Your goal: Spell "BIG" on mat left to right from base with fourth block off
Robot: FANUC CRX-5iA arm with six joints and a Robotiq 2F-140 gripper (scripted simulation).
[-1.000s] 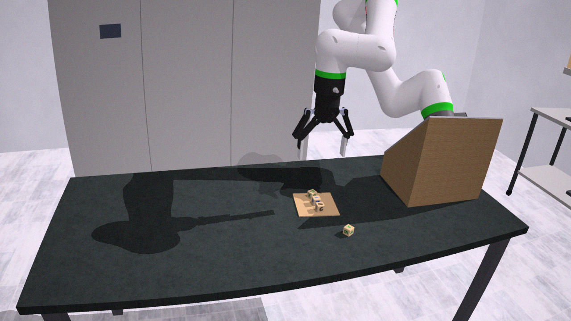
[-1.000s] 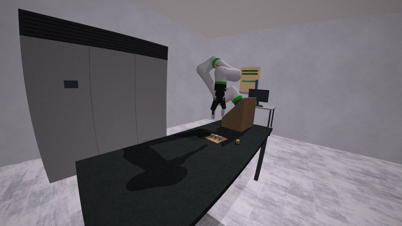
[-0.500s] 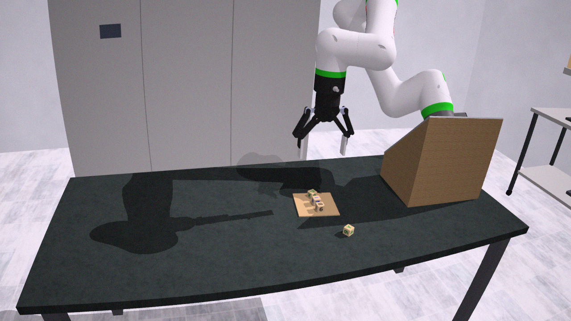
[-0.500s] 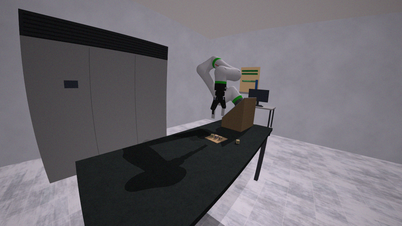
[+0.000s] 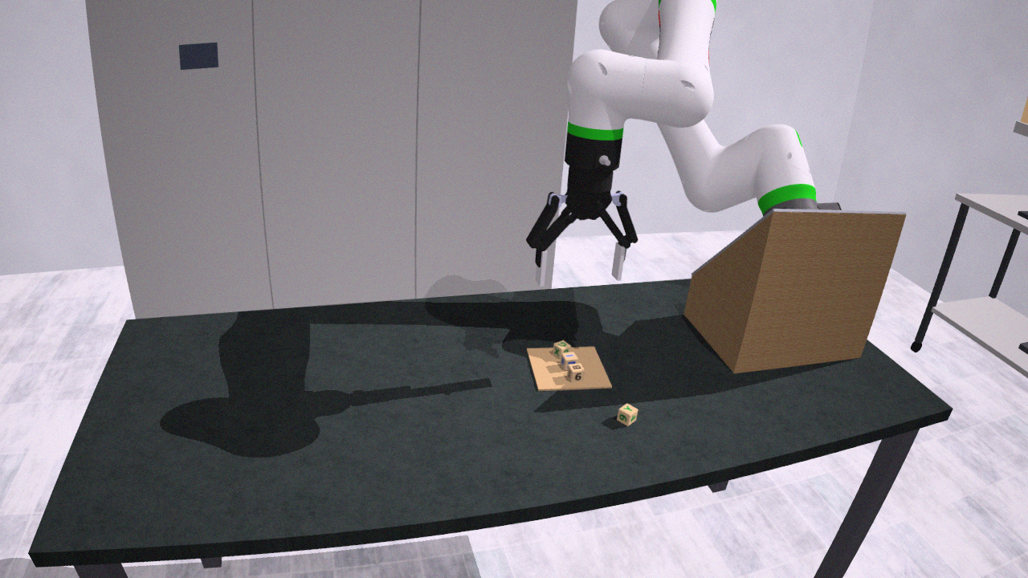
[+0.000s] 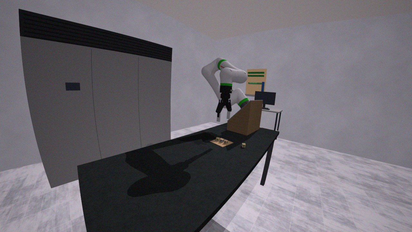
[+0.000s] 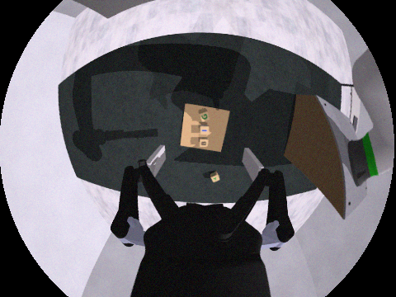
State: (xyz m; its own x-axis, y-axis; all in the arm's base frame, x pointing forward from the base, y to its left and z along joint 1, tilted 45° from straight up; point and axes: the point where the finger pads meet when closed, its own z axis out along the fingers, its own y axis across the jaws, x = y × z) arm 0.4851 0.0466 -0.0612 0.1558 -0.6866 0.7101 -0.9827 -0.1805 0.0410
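A tan mat (image 5: 565, 372) lies flat on the dark table, also seen in the wrist view (image 7: 205, 127) and in the exterior view (image 6: 221, 141). Three small wooden letter blocks stand on it in a close row: a far one with a green letter (image 5: 561, 348), a middle one with a blue letter (image 5: 569, 358) and a near one with a black letter (image 5: 575, 371). A fourth block with a green letter (image 5: 627, 413) lies on the table off the mat, near its front right; it also shows in the wrist view (image 7: 214, 176). My gripper (image 5: 579, 267) is open and empty, high above the mat.
A large brown wedge-shaped box (image 5: 790, 285) stands on the table right of the mat, in front of the arm's base. A grey cabinet wall (image 5: 287, 144) stands behind the table. A side shelf (image 5: 992, 273) stands at the far right.
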